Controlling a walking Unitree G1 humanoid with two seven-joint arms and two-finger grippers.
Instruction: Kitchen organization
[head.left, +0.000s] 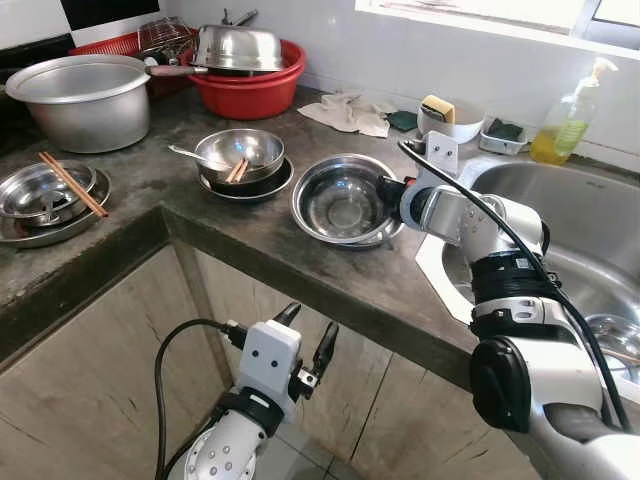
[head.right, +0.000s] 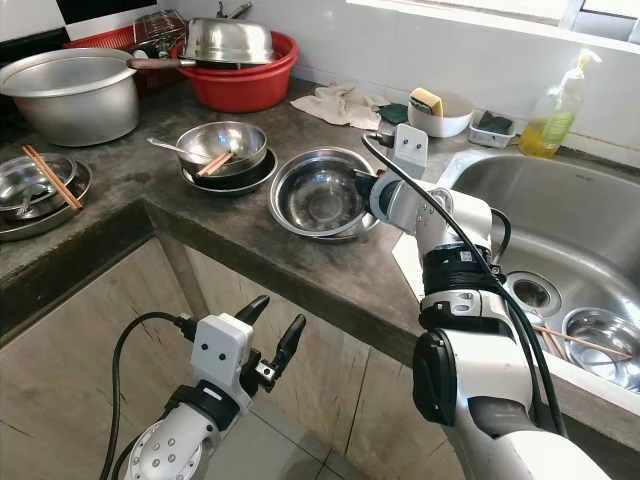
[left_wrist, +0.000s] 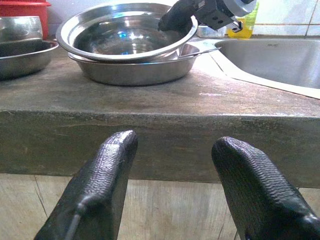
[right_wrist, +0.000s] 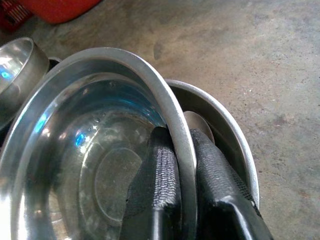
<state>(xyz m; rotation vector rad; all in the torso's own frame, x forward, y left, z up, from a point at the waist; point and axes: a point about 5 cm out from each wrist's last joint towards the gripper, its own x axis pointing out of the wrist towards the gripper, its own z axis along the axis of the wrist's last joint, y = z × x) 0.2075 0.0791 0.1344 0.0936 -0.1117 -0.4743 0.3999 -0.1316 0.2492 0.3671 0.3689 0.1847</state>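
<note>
At the kitchen counter (head.left: 300, 250), we see the right gripper (right_wrist: 182, 155) pinching the rim of the top steel bowl (head.left: 340, 205), one finger inside and one outside, w/ that bowl nested and tilted in a second steel bowl (left_wrist: 135, 70) beneath. The pair sits near the counter's front edge, just beside the sink (head.left: 580, 220) at 3 o'clock. The left gripper (head.left: 306, 345) hangs below the counter edge at 6 o'clock, fingers (left_wrist: 100, 190) spread, holding nothing. At 10 o'clock from the bowls we note a smaller bowl w/ spoon & chopsticks (head.left: 238, 155) on a dark plate; at 11 o'clock a red basin (head.left: 250, 90) carrying a steel pot. A big aluminium pot (head.left: 85, 100) and plates w/ chopsticks (head.left: 50, 195) sit far at 9 o'clock. A soap bottle (head.left: 570, 115) stands behind the sink at 2 o'clock.
</note>
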